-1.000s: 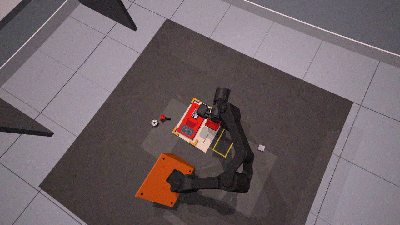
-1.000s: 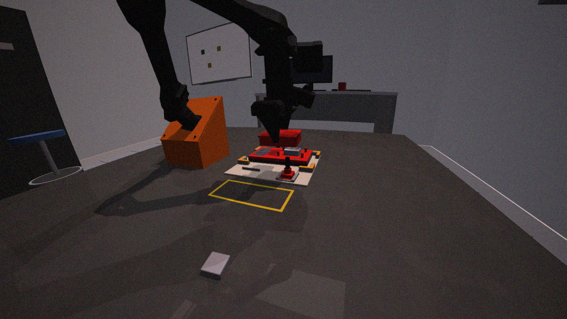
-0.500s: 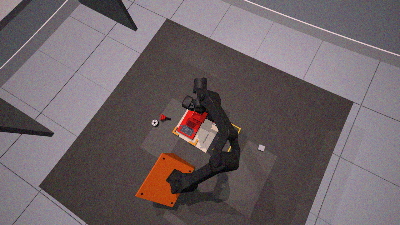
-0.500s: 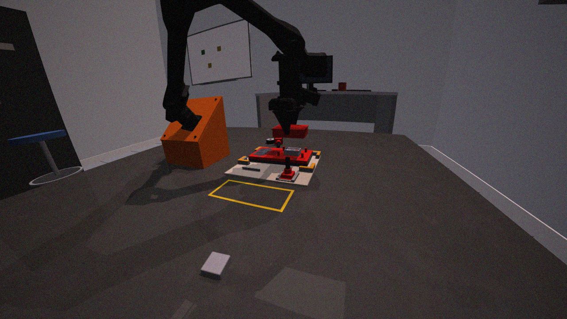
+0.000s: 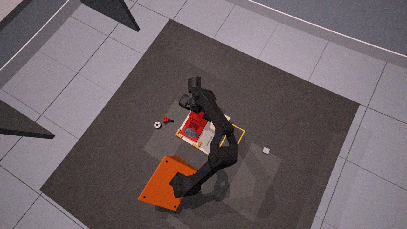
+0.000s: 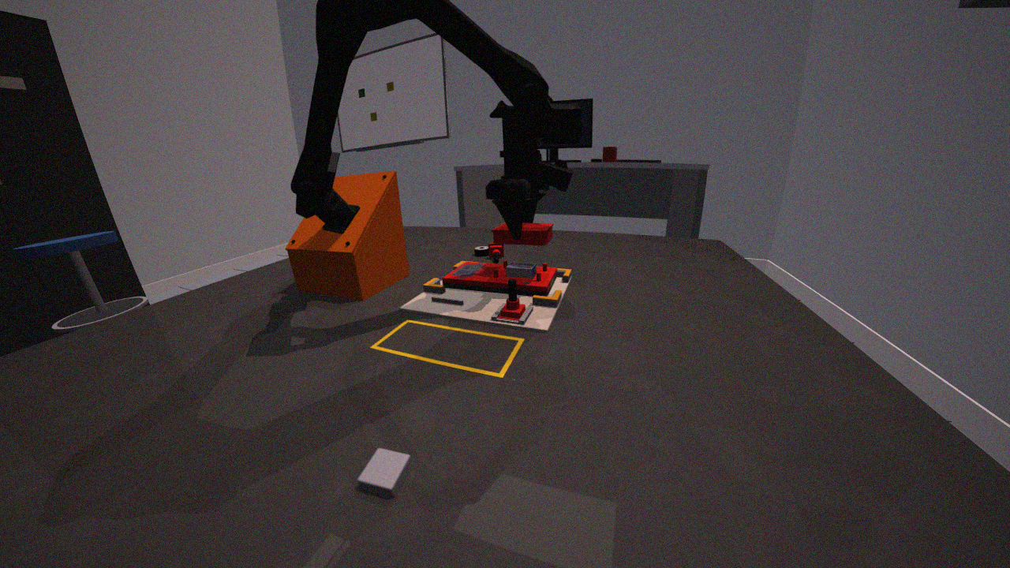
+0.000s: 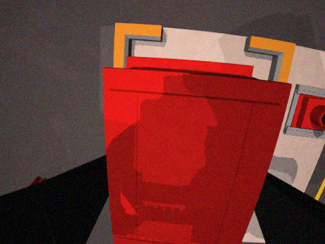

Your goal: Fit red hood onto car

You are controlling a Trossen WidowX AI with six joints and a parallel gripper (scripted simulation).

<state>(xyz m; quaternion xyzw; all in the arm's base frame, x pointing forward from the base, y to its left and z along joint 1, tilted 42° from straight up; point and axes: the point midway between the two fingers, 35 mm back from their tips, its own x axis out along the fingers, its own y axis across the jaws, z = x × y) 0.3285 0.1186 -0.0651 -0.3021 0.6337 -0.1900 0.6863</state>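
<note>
The red hood [image 5: 196, 115] [image 6: 531, 233] [image 7: 172, 142] is held level in the air above the chassis. My gripper [image 6: 521, 233] [image 7: 186, 190] is shut on the hood, one finger at each side. The red chassis [image 5: 189, 133] [image 6: 473, 278] [image 7: 189, 64] sits in its jig below, with a clear gap under the hood in the exterior view. There the grey engine block [image 6: 520, 270] and pegs [image 6: 544, 267] show on the deck. In the wrist view the hood hides the engine and pegs. The hood's corner holes are not visible.
The jig's board [image 5: 209, 136] [image 6: 480, 311] has orange corner brackets [image 7: 138, 30] [image 6: 547, 298]. A red part with a black post [image 6: 512, 308] stands on it. A yellow outline [image 6: 443, 365], a white block [image 5: 265, 150] [image 6: 383, 468], a small wheel [image 5: 157, 124] and an orange base [image 5: 159, 185] are around.
</note>
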